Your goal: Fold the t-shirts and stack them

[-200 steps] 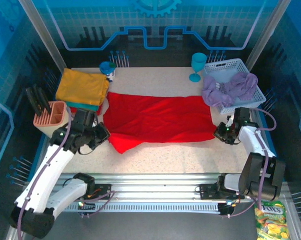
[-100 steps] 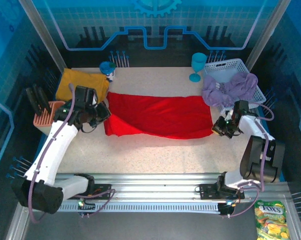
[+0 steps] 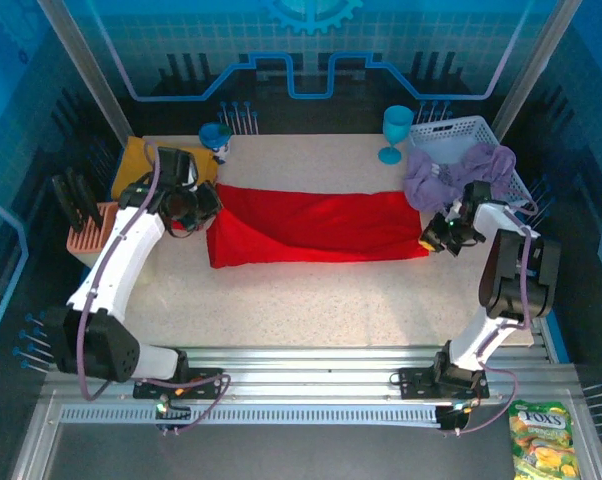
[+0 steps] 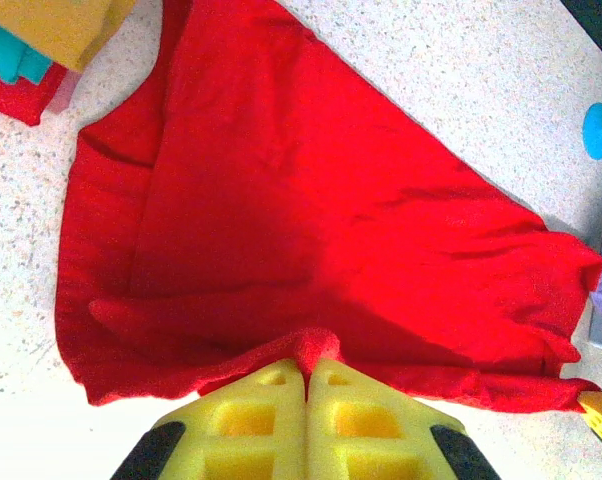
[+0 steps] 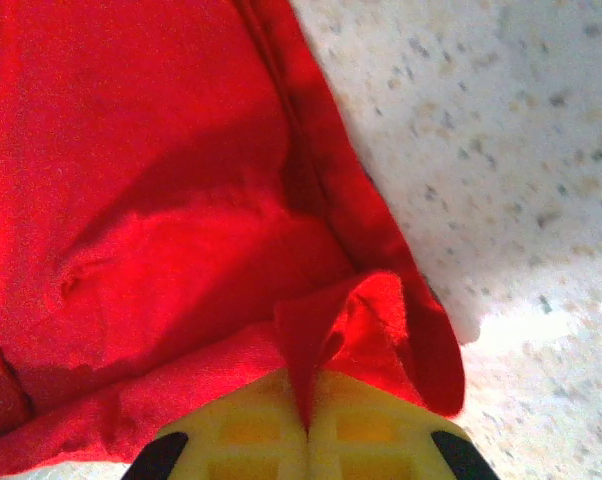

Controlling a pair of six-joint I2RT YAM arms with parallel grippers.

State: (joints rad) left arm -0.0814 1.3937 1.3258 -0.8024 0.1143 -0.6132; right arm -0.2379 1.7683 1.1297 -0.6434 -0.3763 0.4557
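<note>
Pinching the red shirt [image 3: 311,225] at both ends, the two end effectors were clenched on its cloth. The left end effector [image 3: 206,208] gripped the shirt's 9 o'clock edge. Its wrist view showed the yellow fingers [image 4: 266,400] pressed together with a small ridge of red caught at their tips. The right end effector [image 3: 431,238] gripped the 3 o'clock edge, and its own view showed a thin flap of red nipped between the closed fingers [image 5: 251,425]. The shirt lay on the table [image 3: 311,300] as a long band across the middle, doubled along its length, with creases running through it.

The stack [image 3: 129,165] of folded shirts sat at the table's 10 o'clock, just beside the left end effector. The lavender shirt [image 3: 461,172] hung over the rim of the basket [image 3: 451,130] at 2 o'clock, close to the right one.

Both grips looked shallow, so a pull outward or upward could probably tear the cloth free on one side and skew the fold. Unequal motion of the arms would likely twist the band or bunch the upper layer. A swing of the left arm toward 10 o'clock might shove the stack, and the right arm, moving toward 2 o'clock, might snag the lavender shirt.
</note>
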